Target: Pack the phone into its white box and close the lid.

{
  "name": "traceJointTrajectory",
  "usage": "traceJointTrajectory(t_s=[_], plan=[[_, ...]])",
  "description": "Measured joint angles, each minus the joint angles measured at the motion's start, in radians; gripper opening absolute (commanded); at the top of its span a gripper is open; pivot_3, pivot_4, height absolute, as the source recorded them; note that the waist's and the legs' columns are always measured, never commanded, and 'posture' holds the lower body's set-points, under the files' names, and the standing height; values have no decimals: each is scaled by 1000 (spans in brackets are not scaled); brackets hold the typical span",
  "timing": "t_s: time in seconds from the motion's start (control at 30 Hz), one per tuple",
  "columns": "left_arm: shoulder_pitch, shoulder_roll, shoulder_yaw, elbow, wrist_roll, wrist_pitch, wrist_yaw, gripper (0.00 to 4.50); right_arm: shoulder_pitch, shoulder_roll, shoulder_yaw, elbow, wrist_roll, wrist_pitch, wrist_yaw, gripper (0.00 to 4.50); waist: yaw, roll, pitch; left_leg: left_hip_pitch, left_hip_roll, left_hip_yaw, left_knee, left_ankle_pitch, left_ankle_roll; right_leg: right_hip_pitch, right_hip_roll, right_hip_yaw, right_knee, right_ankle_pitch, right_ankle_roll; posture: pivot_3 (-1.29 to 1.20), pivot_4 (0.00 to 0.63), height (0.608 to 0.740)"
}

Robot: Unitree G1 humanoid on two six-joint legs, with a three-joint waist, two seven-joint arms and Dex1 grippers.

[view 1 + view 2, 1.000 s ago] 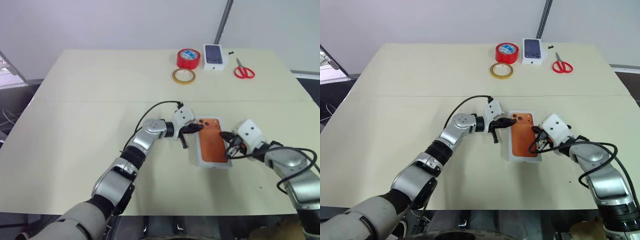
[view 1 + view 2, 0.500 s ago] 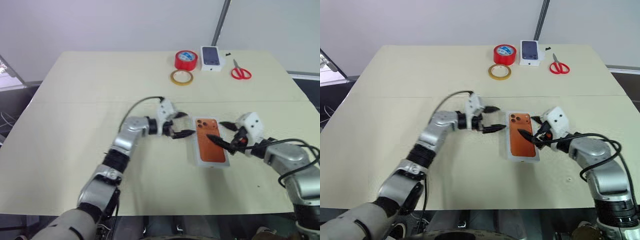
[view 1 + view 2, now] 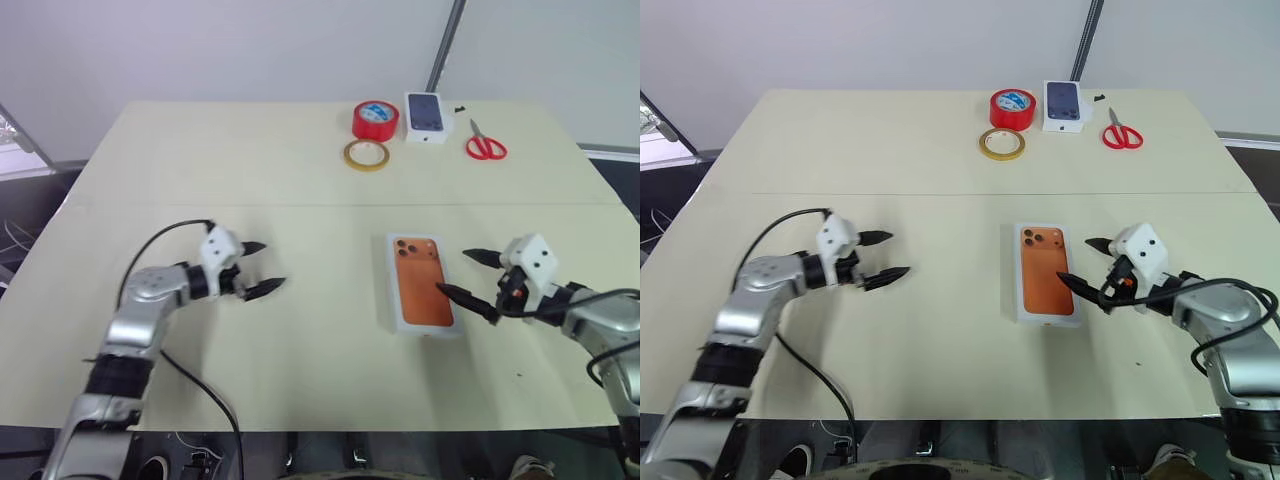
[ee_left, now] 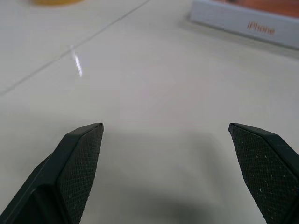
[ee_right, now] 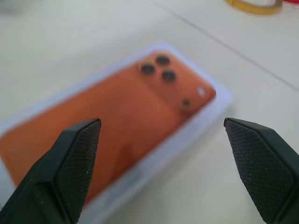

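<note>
The white box (image 3: 1025, 310) lies closed at mid-tabletop (image 3: 940, 150), a phone pictured on its lid. Left gripper (image 3: 882, 256) and right gripper (image 3: 1084, 266) both gape wide, empty. Advice: leave the lid as it is, draw both arms back.

Table (image 3: 200, 160): big, pale yellow, with a thin line across the middle.
White box (image 3: 393, 310): right of the middle, flat on the table.
Red tape roll (image 3: 376, 119): top middle.
Yellow tape ring (image 3: 367, 154): just below the red roll.
Small box with a phone picture (image 3: 427, 116): right of the red roll.
Red scissors (image 3: 486, 144): upper right.
</note>
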Motion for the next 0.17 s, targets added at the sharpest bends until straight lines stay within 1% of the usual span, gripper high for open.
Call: traceJointTrajectory(t_s=[0.17], plan=[[120,71,69,-108,-44,44,8,4500,38,-37,-44,33,-10,-74,47,4405,0,0,0,0,0,0,-2,0,0,0,0,0,-2,0,0,0,150,740]])
